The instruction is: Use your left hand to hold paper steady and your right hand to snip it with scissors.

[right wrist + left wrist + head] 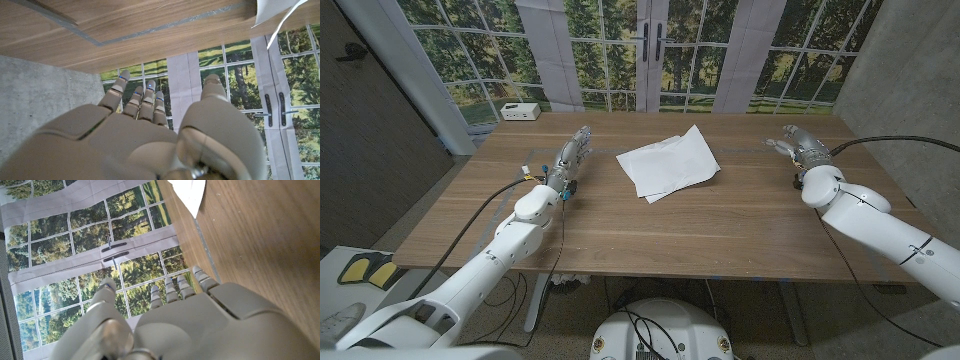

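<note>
I am looking down over the bench (650, 230) from the head camera, and nearest me both arms are reaching in from the corners. The left robot hand (570, 153) is sitting out on the left side of the bench, fingers spread and pointing away from me, gripping nothing. The right robot hand (798, 147) is waiting at the far right, fingers likewise apart and empty; its wrist view is confirming that, with the fingers fanned toward the window wall and nothing between them.

Farther out, roughly midway between the two hands and apart from both, the paper (668, 163) is lying on the bench as a loose white stack, a couple of sheets overlapping at slightly different angles. A corner of it is showing in the left wrist view (189, 194) and in the right wrist view (275, 11).

I am judging the task as not started: the left robot hand is not yet pressing on the paper, and I am not finding scissors, so fetching them, steadying the sheet and snipping are all left.

At the far left corner a small white box (521, 111) is sitting; whatever marks it carries are too small for me to read, and the paper is looking blank.
</note>
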Tool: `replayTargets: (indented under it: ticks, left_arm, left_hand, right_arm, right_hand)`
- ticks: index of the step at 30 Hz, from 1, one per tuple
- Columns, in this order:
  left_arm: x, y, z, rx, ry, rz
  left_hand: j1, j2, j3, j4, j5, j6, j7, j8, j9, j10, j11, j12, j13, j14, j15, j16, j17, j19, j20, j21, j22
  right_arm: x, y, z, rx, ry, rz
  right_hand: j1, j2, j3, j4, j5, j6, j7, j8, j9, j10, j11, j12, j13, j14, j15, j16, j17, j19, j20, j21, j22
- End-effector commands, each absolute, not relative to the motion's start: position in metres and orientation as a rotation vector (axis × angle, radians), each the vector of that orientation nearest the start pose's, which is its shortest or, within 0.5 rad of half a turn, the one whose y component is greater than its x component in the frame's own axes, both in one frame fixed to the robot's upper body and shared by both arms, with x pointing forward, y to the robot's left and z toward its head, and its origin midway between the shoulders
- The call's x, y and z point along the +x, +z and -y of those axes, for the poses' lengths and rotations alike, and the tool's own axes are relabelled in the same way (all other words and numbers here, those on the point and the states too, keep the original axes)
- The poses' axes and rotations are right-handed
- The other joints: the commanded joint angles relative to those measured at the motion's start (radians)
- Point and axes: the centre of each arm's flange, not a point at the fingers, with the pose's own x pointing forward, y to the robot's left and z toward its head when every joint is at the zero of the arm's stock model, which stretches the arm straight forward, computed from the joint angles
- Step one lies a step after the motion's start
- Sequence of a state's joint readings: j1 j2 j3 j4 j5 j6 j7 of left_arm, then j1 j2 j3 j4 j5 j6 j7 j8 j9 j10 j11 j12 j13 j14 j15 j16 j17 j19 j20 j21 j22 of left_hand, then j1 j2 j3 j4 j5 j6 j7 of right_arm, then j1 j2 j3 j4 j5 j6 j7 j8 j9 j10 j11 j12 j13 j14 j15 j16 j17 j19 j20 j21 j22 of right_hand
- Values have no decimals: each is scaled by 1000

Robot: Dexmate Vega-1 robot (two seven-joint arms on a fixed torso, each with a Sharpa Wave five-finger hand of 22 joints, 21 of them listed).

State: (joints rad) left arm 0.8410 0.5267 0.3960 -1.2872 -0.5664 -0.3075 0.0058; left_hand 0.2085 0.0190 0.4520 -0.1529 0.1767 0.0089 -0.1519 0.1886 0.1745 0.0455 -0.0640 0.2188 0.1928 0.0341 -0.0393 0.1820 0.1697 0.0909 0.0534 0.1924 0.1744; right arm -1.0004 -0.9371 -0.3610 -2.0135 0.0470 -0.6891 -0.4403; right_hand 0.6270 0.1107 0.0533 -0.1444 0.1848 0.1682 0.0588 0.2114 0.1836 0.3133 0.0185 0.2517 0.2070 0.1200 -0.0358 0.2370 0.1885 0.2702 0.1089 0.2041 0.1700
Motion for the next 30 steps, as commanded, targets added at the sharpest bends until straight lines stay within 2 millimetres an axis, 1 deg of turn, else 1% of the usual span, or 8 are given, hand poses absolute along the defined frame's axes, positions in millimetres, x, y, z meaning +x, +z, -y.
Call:
replayTargets:
  ticks: [1,10,16,17,20,26,28,30]
  left_arm:
    - [657,-34,-284,57,-179,590]
    - [659,-33,-281,57,-180,588]
    - [661,-32,-281,60,-181,586]
    - [661,-32,-281,61,-180,586]
    - [661,-32,-281,59,-180,585]
    - [661,-33,-280,58,-181,581]
    - [661,-33,-281,59,-178,582]
    - [661,-33,-281,57,-178,582]
  left_hand:
    - [7,-5,-2,3,0,9,-2,0,6,6,0,1,6,8,-32,1,4,3,-7,3,2]
    - [7,-5,-3,3,0,14,-3,2,6,7,3,1,6,10,-32,2,4,3,-6,3,2]
    - [7,-5,-3,4,0,14,-4,1,6,8,2,1,6,10,-34,2,4,4,-6,3,2]
    - [7,-5,-3,4,0,13,-4,1,6,8,1,1,6,10,-34,2,4,4,-6,3,2]
    - [7,-5,-3,4,0,14,-4,1,6,8,2,1,6,10,-34,2,4,4,-6,3,2]
    - [8,-5,-4,4,0,14,-3,1,6,7,4,0,6,11,-34,2,4,4,-6,3,2]
    - [8,-5,-4,5,0,14,-4,0,6,7,4,0,6,11,-34,2,4,4,-6,3,2]
    - [8,-5,-4,5,0,13,-4,0,6,7,4,0,6,10,-35,1,4,4,-6,3,2]
  right_arm:
    - [552,8,361,-922,-473,242]
    - [552,7,365,-923,-481,204]
    - [552,6,367,-929,-484,196]
    - [552,6,367,-930,-486,193]
    - [552,6,368,-936,-495,182]
    - [551,6,369,-937,-518,169]
    - [550,5,370,-931,-527,163]
    - [550,5,371,-930,-533,162]
  right_hand:
    - [11,-3,8,-4,-3,10,5,6,5,10,1,4,4,8,-14,6,4,10,1,7,3]
    - [15,-1,11,-4,-4,3,5,1,5,21,0,5,4,10,-14,4,4,15,-5,6,3]
    - [21,0,15,-5,-4,-19,-8,-8,6,26,-2,3,6,5,-12,0,5,11,-3,2,3]
    - [22,1,16,-5,-4,-24,-14,-10,6,26,-2,3,6,3,-9,-2,5,11,-2,1,3]
    - [23,5,19,-1,-5,-33,-18,-13,6,30,-4,0,8,-12,28,-8,8,6,10,-2,5]
    - [24,8,23,1,-5,-15,-19,-5,8,29,-8,-3,14,-37,46,-17,11,-14,19,-10,6]
    - [25,7,24,2,-5,7,-35,4,9,4,-1,-14,17,-47,59,-20,12,-20,21,-11,6]
    - [25,7,25,2,-5,14,-39,6,10,1,0,-15,18,-48,62,-20,13,-22,24,-11,6]
